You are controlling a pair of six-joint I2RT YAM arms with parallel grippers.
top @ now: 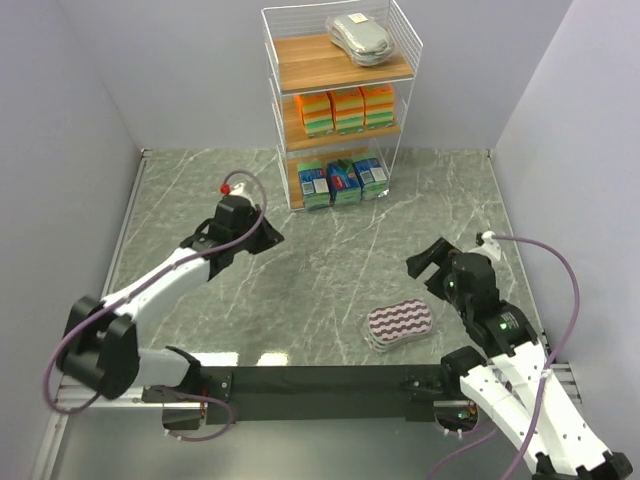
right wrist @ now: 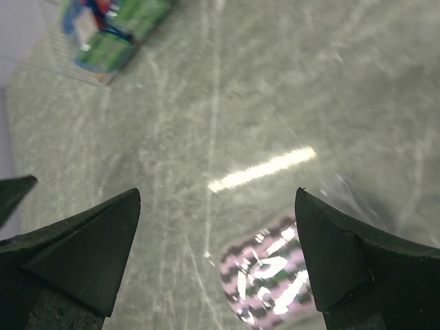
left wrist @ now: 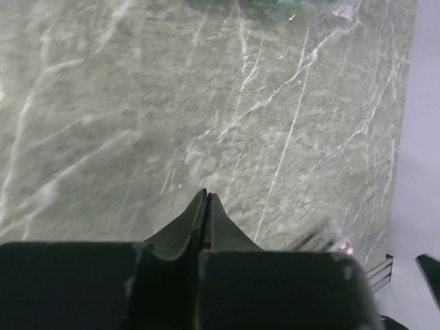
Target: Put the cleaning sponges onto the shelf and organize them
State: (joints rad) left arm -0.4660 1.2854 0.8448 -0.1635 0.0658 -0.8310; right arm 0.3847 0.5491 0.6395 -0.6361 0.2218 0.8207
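The shelf stands at the back centre. On its top tier lies a silvery-grey sponge, on the middle tier three orange-yellow packs, and on the bottom tier three blue-green packs. A purple-white wavy-striped oval sponge lies on the table at the front right. My right gripper hovers open just behind it; in the right wrist view the striped sponge shows low between the spread jaws of the right gripper. My left gripper is shut on nothing, over bare marble left of the shelf; the left wrist view shows its tips pressed together.
Grey walls close in the green marble table on the left, back and right. The right wrist view catches a blue-green pack at its top left. A black bar with the arm bases runs along the near edge.
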